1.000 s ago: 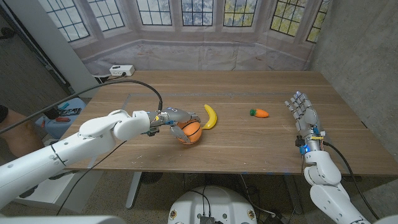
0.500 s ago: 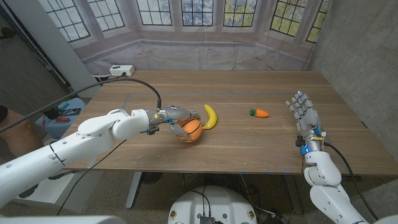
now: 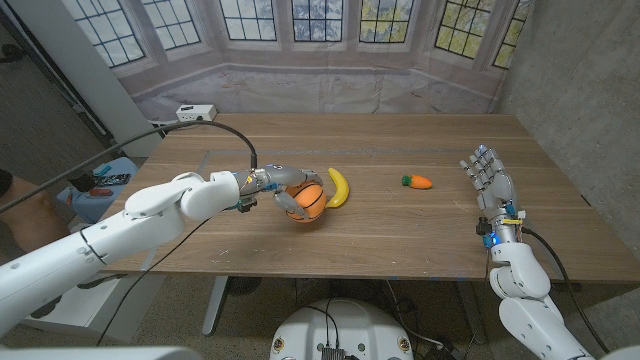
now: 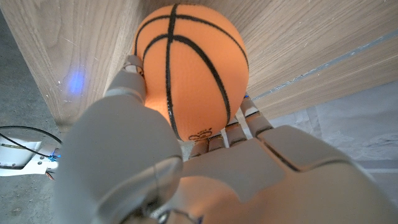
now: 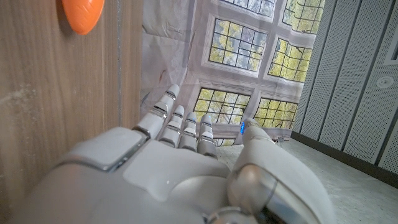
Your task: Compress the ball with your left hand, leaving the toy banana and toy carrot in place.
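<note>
- The ball [image 3: 309, 203], orange with black lines like a small basketball, is held just above the wooden surface [image 3: 400, 235] near its middle, inside the grasp of the left robot hand [image 3: 283, 186].
- In the head view the left robot hand reaches in from the picture's left, and its fingers [image 3: 300, 174] curl over the top and near side of the ball.
- In the left wrist view the ball [image 4: 189, 65] lies against the palm, with the fingers [image 4: 132, 79] wrapped round both of its sides, so this robot hand holds the ball.
- The toy banana [image 3: 340, 187], yellow and curved, lies just beside the ball on its far right side; whether the two touch cannot be told.
- The toy carrot [image 3: 417, 182], orange with a green tip, lies further right, well apart from the ball and the banana.
- The right robot hand [image 3: 487, 179] stands near the right edge of the surface, holding nothing, with its fingers straight and only slightly apart.
- In the right wrist view the right robot hand [image 5: 180, 155] shows its straight fingers, with the toy carrot [image 5: 82, 15] on the wood to their left.
</note>
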Motion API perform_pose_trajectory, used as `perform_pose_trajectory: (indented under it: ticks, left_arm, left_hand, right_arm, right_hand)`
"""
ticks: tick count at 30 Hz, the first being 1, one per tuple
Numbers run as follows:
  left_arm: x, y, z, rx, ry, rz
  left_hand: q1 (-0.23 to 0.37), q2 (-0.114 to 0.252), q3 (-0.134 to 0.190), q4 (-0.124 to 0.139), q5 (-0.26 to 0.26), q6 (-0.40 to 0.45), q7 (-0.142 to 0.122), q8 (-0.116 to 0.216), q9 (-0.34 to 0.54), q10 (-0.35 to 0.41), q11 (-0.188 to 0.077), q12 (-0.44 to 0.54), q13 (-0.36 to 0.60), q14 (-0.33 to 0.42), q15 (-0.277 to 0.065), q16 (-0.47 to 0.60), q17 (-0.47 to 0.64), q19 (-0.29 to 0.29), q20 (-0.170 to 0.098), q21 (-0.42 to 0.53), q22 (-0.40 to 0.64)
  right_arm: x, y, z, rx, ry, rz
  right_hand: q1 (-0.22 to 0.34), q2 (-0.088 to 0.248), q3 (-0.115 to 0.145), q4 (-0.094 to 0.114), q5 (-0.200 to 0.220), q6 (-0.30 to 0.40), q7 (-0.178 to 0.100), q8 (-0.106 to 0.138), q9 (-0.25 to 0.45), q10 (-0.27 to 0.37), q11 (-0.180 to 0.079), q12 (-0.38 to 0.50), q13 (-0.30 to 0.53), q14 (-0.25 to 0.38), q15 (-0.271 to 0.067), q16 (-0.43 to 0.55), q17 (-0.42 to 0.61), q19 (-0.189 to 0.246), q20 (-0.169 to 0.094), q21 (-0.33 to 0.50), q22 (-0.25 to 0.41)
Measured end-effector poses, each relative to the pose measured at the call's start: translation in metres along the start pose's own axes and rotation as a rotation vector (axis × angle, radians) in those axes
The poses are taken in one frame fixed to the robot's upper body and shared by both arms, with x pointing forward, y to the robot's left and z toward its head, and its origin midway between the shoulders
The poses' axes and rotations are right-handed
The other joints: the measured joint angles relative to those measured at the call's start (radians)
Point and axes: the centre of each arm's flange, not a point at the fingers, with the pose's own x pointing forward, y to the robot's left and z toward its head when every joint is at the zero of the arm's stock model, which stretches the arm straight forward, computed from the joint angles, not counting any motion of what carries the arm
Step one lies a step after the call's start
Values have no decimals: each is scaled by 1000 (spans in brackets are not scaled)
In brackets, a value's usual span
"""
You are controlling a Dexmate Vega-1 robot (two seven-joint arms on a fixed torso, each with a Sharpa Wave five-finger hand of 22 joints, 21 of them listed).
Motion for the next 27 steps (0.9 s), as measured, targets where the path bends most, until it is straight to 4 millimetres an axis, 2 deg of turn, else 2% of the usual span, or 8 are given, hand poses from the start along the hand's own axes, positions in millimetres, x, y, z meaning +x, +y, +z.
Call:
perform_pose_trajectory:
  ticks: [12, 14, 27]
  left_arm:
    - [5, 11, -5, -59, 18, 39]
    - [6, 12, -6, -66, 19, 47]
    - [19, 22, -12, -171, 31, 105]
  left_hand:
    - [9, -9, -8, 0, 5, 17, 1, 10, 2, 18, -7, 7, 9, 6, 5, 15, 10, 10, -1, 5, 2]
    - [9, -9, -8, 0, 5, 19, -1, 12, 5, 24, -5, 13, 14, 18, -7, 18, 11, 10, -1, 5, 2]
    - [13, -13, -17, 0, 9, 42, -3, 20, 9, 39, -10, 22, 22, 33, -7, 30, 17, 17, 6, 9, 2]
  right_arm:
    - [4, 3, 2, -2, -8, 12]
    - [4, 3, 2, -3, -7, 13]
    - [5, 5, 3, -9, -7, 14]
  right_hand:
    - [0, 0, 0, 0, 0, 0, 0, 0, 0, 0, 0, 0, 0, 0, 0, 0, 0, 2, 2, 0, 0]
    - [0, 0, 0, 0, 0, 0, 0, 0, 0, 0, 0, 0, 0, 0, 0, 0, 0, 2, 2, 0, 0]
    - [0, 0, 0, 0, 0, 0, 0, 0, 0, 0, 0, 0, 0, 0, 0, 0, 0, 2, 2, 0, 0]
